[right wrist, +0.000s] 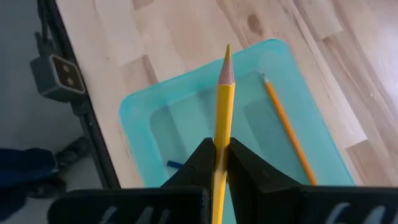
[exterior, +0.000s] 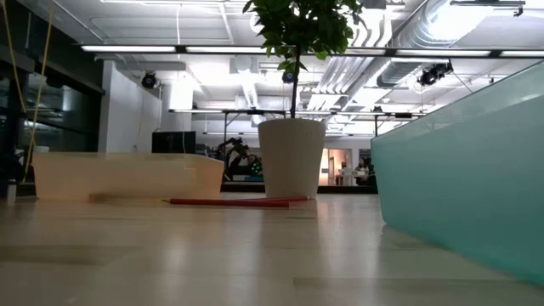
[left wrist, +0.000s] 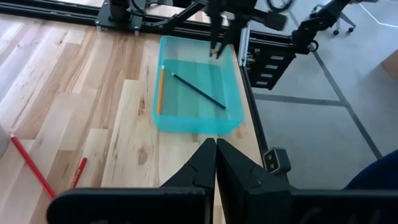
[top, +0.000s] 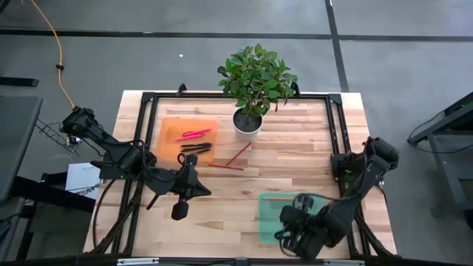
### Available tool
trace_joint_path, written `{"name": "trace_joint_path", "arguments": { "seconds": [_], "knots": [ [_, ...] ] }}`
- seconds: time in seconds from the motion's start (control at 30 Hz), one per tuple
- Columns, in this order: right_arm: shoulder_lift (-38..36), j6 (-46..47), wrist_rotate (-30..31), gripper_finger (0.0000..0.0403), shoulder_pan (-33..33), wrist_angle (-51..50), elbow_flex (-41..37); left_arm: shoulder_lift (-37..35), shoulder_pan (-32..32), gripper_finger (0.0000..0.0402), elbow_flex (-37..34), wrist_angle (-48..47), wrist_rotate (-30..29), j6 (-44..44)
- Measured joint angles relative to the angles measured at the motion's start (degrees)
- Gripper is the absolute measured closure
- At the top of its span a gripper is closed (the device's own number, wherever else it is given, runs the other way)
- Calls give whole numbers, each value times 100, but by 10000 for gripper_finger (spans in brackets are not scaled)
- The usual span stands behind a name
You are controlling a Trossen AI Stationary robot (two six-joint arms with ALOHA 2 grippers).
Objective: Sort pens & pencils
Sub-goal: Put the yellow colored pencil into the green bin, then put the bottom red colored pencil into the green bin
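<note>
My right gripper is shut on a yellow pencil above the teal tray at the near right; it also shows far off in the left wrist view. In that tray lie an orange pencil and a dark pencil. The orange tray at the far left holds pink pens and black pens. Two red pencils lie on the table beside it. My left gripper hovers shut and empty over the near left of the table. My right gripper pinches the yellow pencil's shaft between its two fingers. The pencil runs along the fingers, and its sharpened tip sticks out well past them. The fingers slant down from above over the teal tray, with the pencil lifted clear of it.
A potted plant in a white pot stands at the far middle. A black frame runs along the table's edges. Bare wood lies between the two trays.
</note>
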Motion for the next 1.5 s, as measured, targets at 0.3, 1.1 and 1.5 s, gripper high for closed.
{"name": "trace_joint_path", "arguments": {
  "seconds": [0.3, 1.1, 1.5],
  "knots": [
    [-1250, 150, -522, 392, -187, 1521, -1829, 0, 0, 401, 0, -2, -2, 25],
    [-1388, -890, -1217, 361, -877, 1909, -2242, 0, 2, 401, 0, -2, -127, -37],
    [-1238, -955, -1408, 341, -935, 1968, -2242, 0, 2, 401, 4, -319, -135, -87]
  ]
}}
